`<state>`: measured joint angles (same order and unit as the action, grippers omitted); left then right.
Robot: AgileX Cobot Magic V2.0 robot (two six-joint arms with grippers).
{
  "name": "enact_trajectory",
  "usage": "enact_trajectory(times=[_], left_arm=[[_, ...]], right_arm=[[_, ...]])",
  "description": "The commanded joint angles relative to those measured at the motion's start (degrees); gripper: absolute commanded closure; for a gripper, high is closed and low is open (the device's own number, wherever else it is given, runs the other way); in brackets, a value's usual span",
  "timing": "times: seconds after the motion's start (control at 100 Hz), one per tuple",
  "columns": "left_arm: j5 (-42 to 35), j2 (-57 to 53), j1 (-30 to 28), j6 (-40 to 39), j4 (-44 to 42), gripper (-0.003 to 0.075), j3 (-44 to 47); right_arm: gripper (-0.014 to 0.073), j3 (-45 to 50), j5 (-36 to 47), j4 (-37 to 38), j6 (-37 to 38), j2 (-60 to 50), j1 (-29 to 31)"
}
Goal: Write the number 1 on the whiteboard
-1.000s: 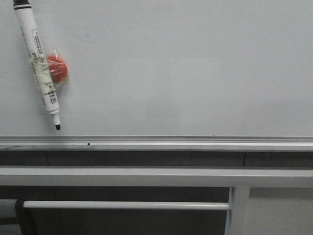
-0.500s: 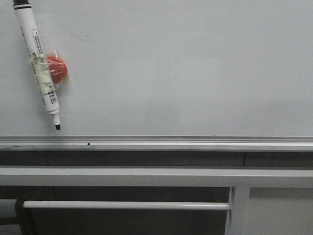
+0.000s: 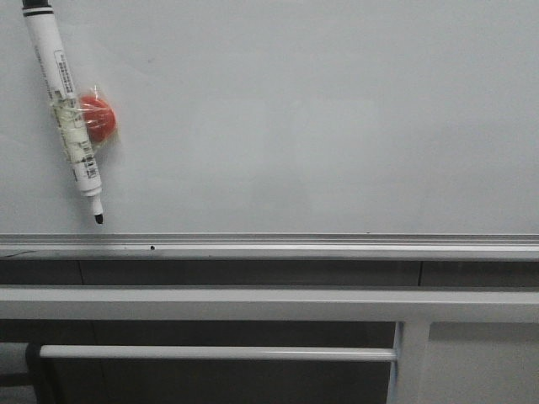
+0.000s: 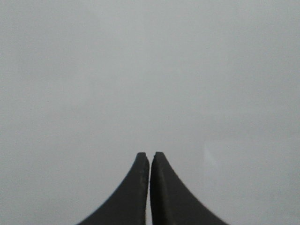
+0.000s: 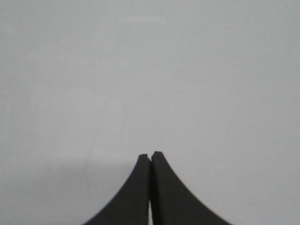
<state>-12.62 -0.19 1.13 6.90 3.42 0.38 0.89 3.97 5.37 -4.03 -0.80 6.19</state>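
The whiteboard (image 3: 320, 118) fills the upper part of the front view, pale and glossy, with a silver rail along its lower edge. No number 1 shows on it; its surface is bare. A white marker pen (image 3: 66, 109) hangs tilted at the far left, black tip down, held by a red magnet (image 3: 99, 118). Neither arm appears in the front view. In the left wrist view my left gripper (image 4: 150, 154) is shut with nothing between its black fingers, facing a plain pale surface. My right gripper (image 5: 150, 154) is likewise shut and empty in the right wrist view.
Below the board's silver rail (image 3: 269, 246) run grey metal frame bars (image 3: 253, 303), a thinner crossbar (image 3: 219, 353) and an upright post (image 3: 408, 362). Dark space lies behind the bars.
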Motion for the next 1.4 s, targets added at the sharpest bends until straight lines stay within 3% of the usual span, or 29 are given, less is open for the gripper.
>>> enact_trajectory(times=[0.0, 0.18, 0.37, 0.49, 0.59, 0.75, 1.13, 1.24, 1.39], left_arm=[[-12.09, -1.42, 0.36, -0.48, 0.37, 0.0741, 0.33], [-15.32, -1.42, 0.36, -0.48, 0.37, 0.0741, 0.33], [-14.69, -1.42, 0.36, -0.62, 0.64, 0.0741, 0.33], [-12.00, -1.31, 0.36, -0.74, 11.10, 0.0741, 0.33], [-8.17, -1.19, 0.36, -0.74, 12.74, 0.0741, -0.74], [4.13, 2.22, 0.36, -0.74, 6.51, 0.0741, -7.29], [18.29, 19.24, 0.36, -0.74, 10.74, 0.0741, -29.81], [17.73, 24.04, 0.36, -0.74, 12.52, 0.0741, -31.31], [14.53, 29.27, 0.36, -0.74, 12.54, 0.0741, -31.11]], right_arm=[[0.0657, 1.41, 9.93, 0.81, -0.24, -0.72, -0.11], [0.0657, 1.41, 17.51, 0.81, -0.24, -0.72, -0.11], [0.0657, 1.41, 20.13, 0.61, 0.55, -0.72, -0.11], [0.0657, 1.41, 21.01, -4.02, 4.03, -0.72, -0.11], [0.0657, 0.81, 19.76, -4.67, 5.94, -0.61, -0.11], [0.0657, -6.16, 2.08, -4.29, 7.80, -0.60, -0.11], [0.0657, -24.56, -31.94, -5.84, 7.80, 4.68, -0.11], [0.0657, -25.95, -34.36, -11.30, 7.80, 8.24, -0.11], [0.0657, -26.61, -32.53, -12.32, 7.80, 13.18, -0.11]])
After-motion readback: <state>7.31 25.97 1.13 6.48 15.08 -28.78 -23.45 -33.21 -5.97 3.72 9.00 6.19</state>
